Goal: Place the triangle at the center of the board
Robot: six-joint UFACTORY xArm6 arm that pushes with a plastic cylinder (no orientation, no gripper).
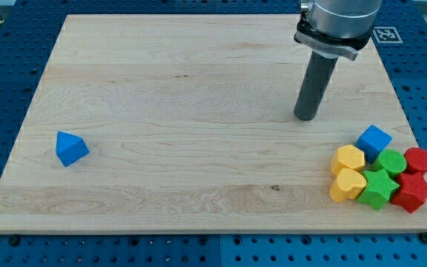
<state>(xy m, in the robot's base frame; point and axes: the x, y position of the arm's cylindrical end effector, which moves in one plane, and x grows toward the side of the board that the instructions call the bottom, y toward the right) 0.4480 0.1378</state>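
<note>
A blue triangle block (pixel 71 147) lies alone near the left edge of the wooden board (pixel 199 96), a little below mid-height. My tip (pixel 306 118) rests on the board in the right half, far to the right of the triangle and slightly above its level. The tip touches no block. It stands above and to the left of the cluster of blocks at the lower right.
A tight cluster sits at the board's lower right corner: a blue cube (pixel 374 141), a yellow hexagon (pixel 348 159), a yellow heart (pixel 346 184), a green star (pixel 378 188), a green round block (pixel 392 161), a red round block (pixel 419 159) and a red star (pixel 412 192).
</note>
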